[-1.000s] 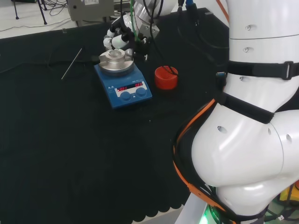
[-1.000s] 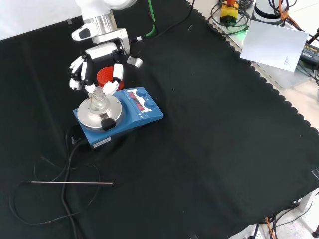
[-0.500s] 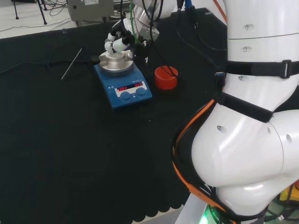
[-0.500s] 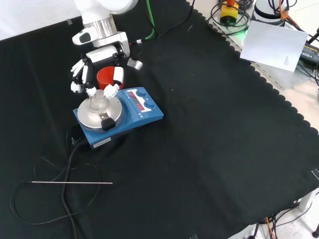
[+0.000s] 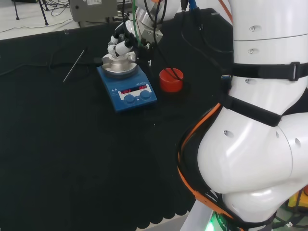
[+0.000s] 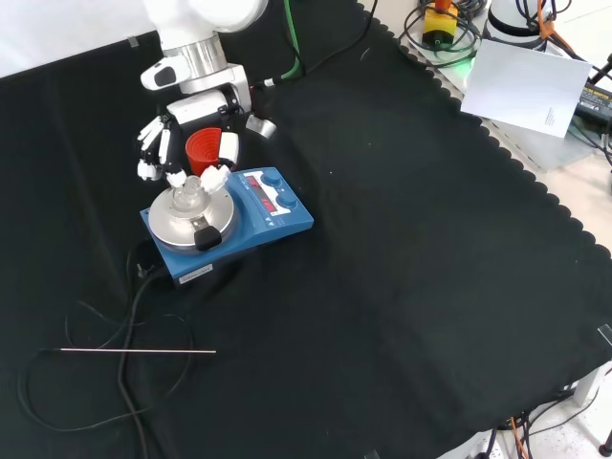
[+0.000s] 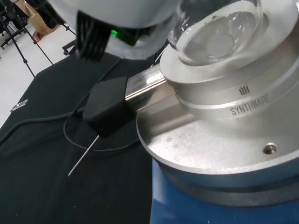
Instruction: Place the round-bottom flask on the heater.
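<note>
Just one flask (image 6: 188, 194), one heater (image 6: 251, 226)

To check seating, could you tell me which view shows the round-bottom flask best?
The wrist view: the round-bottom flask sits close in the heater's metal block. In the front view it is small; in the head view the hand partly hides it.

Black cloth (image 6: 402, 287) (scalloped edge) over the bench; pale floor (image 5: 29, 19) beyond, tripod legs (image 7: 21, 39).
</note>
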